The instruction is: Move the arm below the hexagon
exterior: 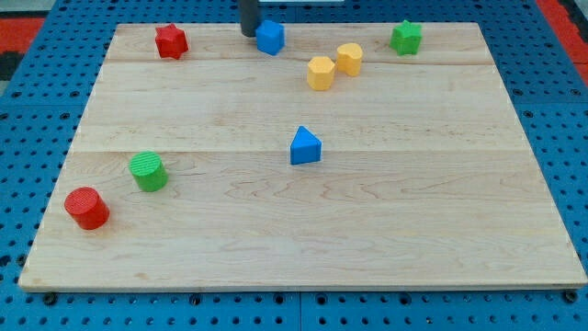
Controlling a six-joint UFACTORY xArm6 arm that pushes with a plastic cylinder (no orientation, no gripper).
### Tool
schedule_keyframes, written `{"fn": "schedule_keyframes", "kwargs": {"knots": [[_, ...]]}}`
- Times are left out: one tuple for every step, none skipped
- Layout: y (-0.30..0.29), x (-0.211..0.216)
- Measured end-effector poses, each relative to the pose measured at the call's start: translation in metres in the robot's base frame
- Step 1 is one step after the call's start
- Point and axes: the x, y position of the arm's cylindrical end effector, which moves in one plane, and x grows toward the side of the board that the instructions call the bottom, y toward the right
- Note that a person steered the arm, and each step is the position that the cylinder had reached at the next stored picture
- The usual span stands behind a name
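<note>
Red cylinder [87, 207] lies nearest; my tip [249, 34], a bare rod without fingers, touches the blue block [270, 38] at the view's top, left of the yellow hexagon [321, 73], not yet below it.

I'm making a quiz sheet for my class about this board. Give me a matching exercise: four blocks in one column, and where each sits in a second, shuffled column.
Blocks:
1. red star
2. blue triangle
3. red cylinder
4. green star-like block

Places:
A. near the middle of the board
B. the view's top right
C. the view's bottom left, below the green cylinder
D. the view's top left, to the left of my tip

Pairs: 1-D, 2-A, 3-C, 4-B
</note>
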Motion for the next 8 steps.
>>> {"fn": "schedule_keyframes", "kwargs": {"knots": [[-0.012,0.004],[-0.025,0.032],[-0.033,0.057],[-0.037,0.058],[-0.036,0.058],[-0.036,0.058],[-0.034,0.058],[-0.034,0.058]]}}
